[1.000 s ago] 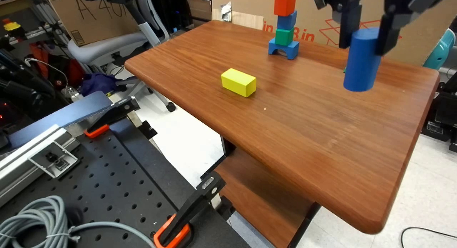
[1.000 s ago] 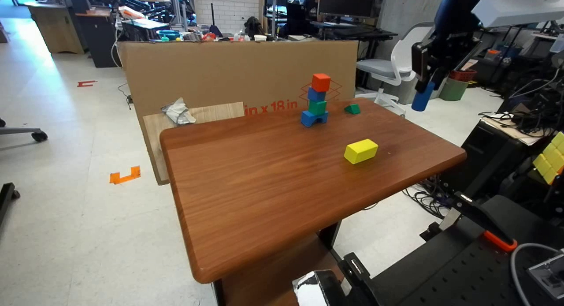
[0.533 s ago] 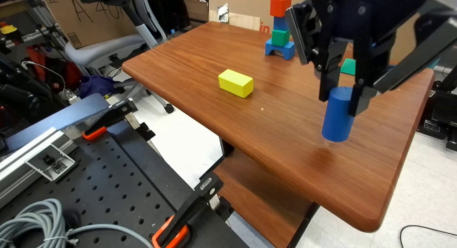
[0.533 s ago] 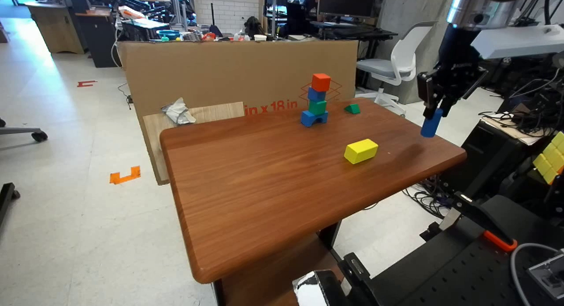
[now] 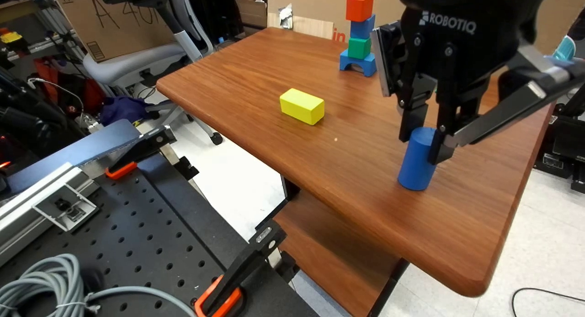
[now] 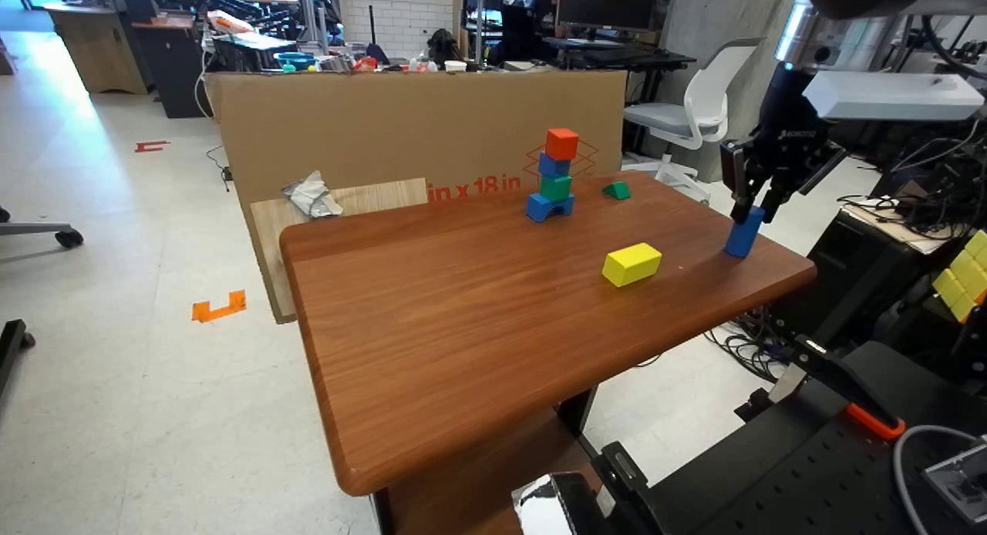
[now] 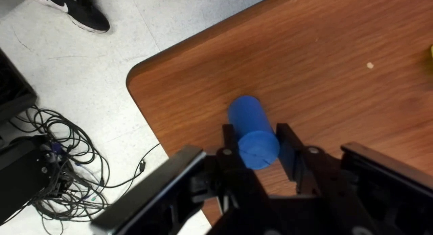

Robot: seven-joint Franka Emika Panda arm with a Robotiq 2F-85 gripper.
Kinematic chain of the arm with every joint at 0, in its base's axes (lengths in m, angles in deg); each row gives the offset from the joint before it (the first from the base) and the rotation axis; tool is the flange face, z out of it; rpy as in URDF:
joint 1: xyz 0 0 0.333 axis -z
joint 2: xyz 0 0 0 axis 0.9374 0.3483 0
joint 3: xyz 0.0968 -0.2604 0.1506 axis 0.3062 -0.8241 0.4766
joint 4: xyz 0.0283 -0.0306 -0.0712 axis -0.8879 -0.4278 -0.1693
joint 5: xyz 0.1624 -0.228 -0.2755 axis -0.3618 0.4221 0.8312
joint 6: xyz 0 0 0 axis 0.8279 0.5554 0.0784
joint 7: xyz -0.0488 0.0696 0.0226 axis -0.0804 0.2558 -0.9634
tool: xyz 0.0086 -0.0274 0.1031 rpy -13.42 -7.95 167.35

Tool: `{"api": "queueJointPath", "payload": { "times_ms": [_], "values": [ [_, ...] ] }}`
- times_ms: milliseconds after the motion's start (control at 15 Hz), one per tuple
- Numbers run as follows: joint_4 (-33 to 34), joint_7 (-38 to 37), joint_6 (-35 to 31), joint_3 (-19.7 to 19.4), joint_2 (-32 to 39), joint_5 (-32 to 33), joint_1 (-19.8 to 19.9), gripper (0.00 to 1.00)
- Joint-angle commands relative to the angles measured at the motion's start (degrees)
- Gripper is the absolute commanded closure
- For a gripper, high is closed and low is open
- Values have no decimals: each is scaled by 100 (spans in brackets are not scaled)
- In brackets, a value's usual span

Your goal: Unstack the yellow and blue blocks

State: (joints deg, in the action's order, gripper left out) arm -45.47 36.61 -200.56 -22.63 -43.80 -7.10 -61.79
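Observation:
A blue cylinder (image 5: 412,173) is between my gripper's (image 5: 420,149) fingers, slightly tilted, its lower end at or just above the table's right part. It also shows in an exterior view (image 6: 741,242) and the wrist view (image 7: 248,116), where both fingers (image 7: 255,136) flank its top end. A yellow block (image 5: 301,107) lies alone on the table; it also shows in an exterior view (image 6: 632,264). In both exterior views a tower stands at the table's back: blue arch (image 6: 550,206), green cube (image 6: 555,186), blue cube (image 6: 554,166), red cube (image 6: 561,144) on top.
The brown table (image 6: 432,311) has a rounded corner near the cylinder in the wrist view. A green triangular block (image 6: 617,190) lies right of the tower. A cardboard sheet (image 6: 416,126) stands behind the table. A black bench with clamps (image 5: 265,244) is beside it.
My gripper has come down with the blue cylinder from high above the table to the tabletop near the corner. The cylinder tilts a little more. The tower and yellow block have not moved.

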Motion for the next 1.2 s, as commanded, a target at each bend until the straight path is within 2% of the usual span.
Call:
{"api": "queueJointPath", "payload": {
  "times_ms": [0,133,200,267,667,933,1000,1133],
  "values": [
    [180,244,167,231,163,-477,202,92],
    [162,364,148,304,139,-607,225,92],
    [134,469,139,346,96,-631,236,42],
    [137,478,186,335,34,-576,200,41],
    [564,226,1222,188,-554,122,-134,0],
    [1106,351,1893,435,-898,3,-187,0],
    [902,340,1549,395,-757,-37,-115,0],
    [1055,340,1770,449,-904,-38,-167,0]
  ]
}}
